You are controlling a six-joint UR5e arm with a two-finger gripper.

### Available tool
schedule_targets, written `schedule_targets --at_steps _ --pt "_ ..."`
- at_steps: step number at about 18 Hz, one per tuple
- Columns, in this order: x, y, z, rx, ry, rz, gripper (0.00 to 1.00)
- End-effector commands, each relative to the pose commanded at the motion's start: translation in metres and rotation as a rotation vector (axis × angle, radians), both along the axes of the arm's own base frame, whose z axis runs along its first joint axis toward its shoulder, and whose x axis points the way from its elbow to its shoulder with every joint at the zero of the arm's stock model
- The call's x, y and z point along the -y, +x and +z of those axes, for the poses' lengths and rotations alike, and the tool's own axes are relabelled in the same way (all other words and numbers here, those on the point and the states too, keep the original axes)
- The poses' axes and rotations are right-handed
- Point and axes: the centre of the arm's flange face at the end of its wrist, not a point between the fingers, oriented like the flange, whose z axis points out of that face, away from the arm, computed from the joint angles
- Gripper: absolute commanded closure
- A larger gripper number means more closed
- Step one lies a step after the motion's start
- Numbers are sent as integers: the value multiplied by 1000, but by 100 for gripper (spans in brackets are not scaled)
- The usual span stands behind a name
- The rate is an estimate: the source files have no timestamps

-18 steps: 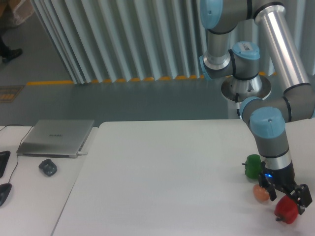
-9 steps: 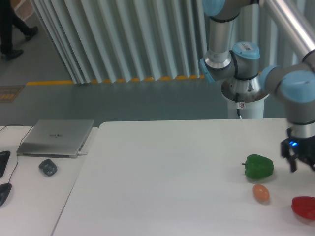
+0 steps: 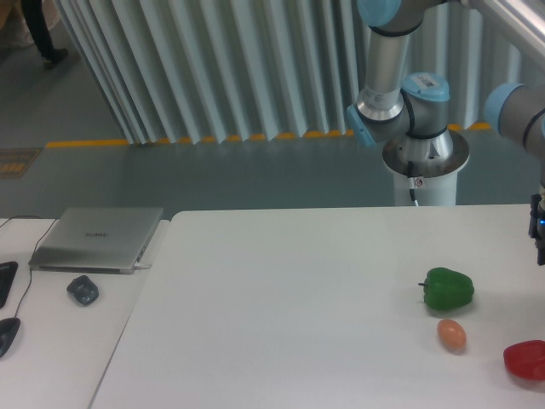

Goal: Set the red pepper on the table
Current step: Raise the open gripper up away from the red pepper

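The red pepper [image 3: 525,360] lies on the white table [image 3: 289,307] at its front right, partly cut off by the right edge of the picture, with nothing touching it. Only a dark sliver of my gripper [image 3: 541,243] with a blue light shows at the right edge, well above and behind the pepper. Its fingers are cut off by the frame, so their state is hidden.
A green pepper [image 3: 449,288] and a small orange egg-shaped thing [image 3: 452,333] lie just left of the red pepper. On the adjoining desk at left are a closed laptop [image 3: 98,238] and a mouse [image 3: 83,290]. The arm's base [image 3: 424,153] stands behind the table.
The gripper moved away from the red pepper, which rests on the table, and the arm rose up and away to the right, uncovering the green pepper.
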Motion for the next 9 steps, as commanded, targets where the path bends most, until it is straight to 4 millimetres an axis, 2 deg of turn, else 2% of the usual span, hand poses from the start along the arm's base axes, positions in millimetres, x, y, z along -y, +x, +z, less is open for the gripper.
schedule_targets --at_steps 3,9 --pt "-1 4 -7 9 -4 -5 0" --pt "-1 4 -5 14 17 2 0"
